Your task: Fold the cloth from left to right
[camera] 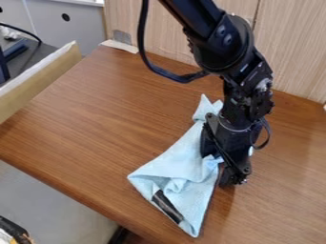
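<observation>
Looks to be in the later part of the left-to-right fold, with the gripper (228,167) low at the right-hand edge of the light blue cloth (185,162), right against a small bunched bit of fabric. Cannot tell about the pincer: apart, together or clamped on that bunch (not easy to judge, with so much black on black). Lies on the brown table (96,109), to the left of the gripper and below it, in a narrow slanting shape with a crumpled tip toward the wood-grain panel (293,47). Shows creases and overlapping layers lower down, with a dark strip (167,207) running slantwise near the lower left edge. Seems mostly folded, though far from neatly. Calls next, most likely, for settling the bunched edge flat, letting go if holding, then lifting straight up. Could snag there and drag the fold back open. As for brands, labels or writing, nothing legible on cloth, table or arm (229,43). Perhaps a label, perhaps tape or trim, in the case of the dark strip; no letters to make out on it.
</observation>
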Available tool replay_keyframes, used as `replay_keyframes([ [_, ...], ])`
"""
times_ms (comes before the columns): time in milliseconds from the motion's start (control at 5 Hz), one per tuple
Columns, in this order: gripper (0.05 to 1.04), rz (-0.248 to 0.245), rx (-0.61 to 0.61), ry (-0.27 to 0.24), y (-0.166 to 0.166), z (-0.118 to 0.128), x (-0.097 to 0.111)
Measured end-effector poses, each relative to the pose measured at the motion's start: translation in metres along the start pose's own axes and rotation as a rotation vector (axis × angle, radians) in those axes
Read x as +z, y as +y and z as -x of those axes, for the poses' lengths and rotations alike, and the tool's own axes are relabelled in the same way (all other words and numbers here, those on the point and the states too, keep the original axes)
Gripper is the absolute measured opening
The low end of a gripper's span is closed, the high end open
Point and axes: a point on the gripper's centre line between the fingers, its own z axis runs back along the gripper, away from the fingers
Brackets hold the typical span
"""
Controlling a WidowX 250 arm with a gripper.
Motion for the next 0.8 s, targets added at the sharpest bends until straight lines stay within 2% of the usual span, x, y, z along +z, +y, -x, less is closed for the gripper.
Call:
replay_keyframes([
  [200,1.001,0.027,-0.016,-0.013,0.002,0.0,0.017],
  [600,1.001,-0.083,0.007,-0.15,0.022,-0.009,0.092],
  [800,1.001,-0.082,0.003,-0.17,0.023,-0.006,0.108],
])
